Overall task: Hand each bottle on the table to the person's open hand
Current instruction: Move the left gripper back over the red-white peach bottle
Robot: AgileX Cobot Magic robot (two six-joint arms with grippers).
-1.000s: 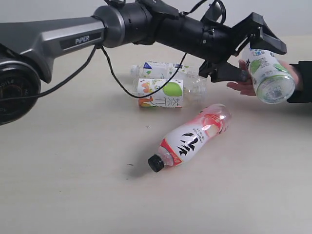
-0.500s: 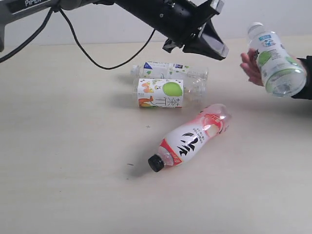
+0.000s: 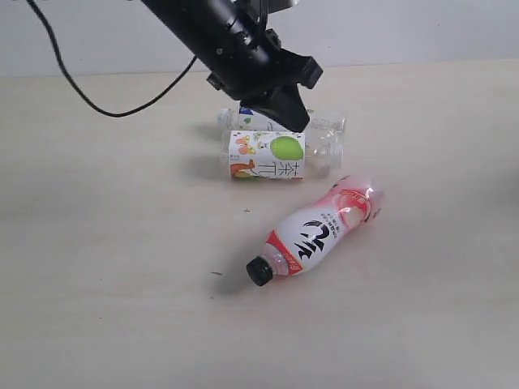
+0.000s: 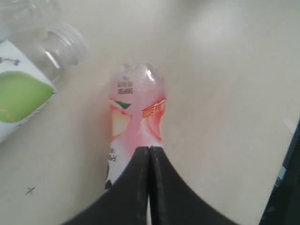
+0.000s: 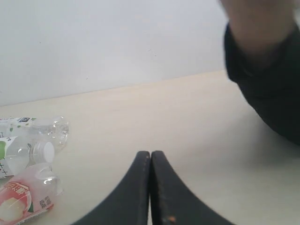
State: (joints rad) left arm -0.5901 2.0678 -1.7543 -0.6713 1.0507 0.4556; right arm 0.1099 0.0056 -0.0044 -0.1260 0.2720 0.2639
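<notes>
Spreading across every view, the pale beige table (image 3: pixel 122 308) is the largest thing we see. Over its far half, in the exterior view, the black left arm (image 3: pixel 215 36) slants down from the upper left. In the right wrist view a black sleeve (image 5: pixel 267 89) reaches in over the table. The hand (image 5: pixel 248 18) lies beyond its cuff, blurred and cut by the frame, so we cannot tell whether it is open. On the table, the red-labelled bottle (image 3: pixel 320 231) lies on its side near the middle, closest to the exterior camera and apart from the others. Behind it the green-fruit bottle (image 3: pixel 268 154) lies crosswise on its side. Just behind that lies the third bottle (image 3: pixel 328 124), partly hidden by the arm; we cannot tell whether those two touch. The left gripper (image 3: pixel 293 121) has its two fingers pressed together with nothing between them, its tip over that rear pair. The right gripper (image 5: pixel 150 154) shows only in its own wrist view, likewise pinched closed and empty, above bare table. Smallest, the red-labelled bottle's black cap (image 3: pixel 259 271) points toward the near left.
</notes>
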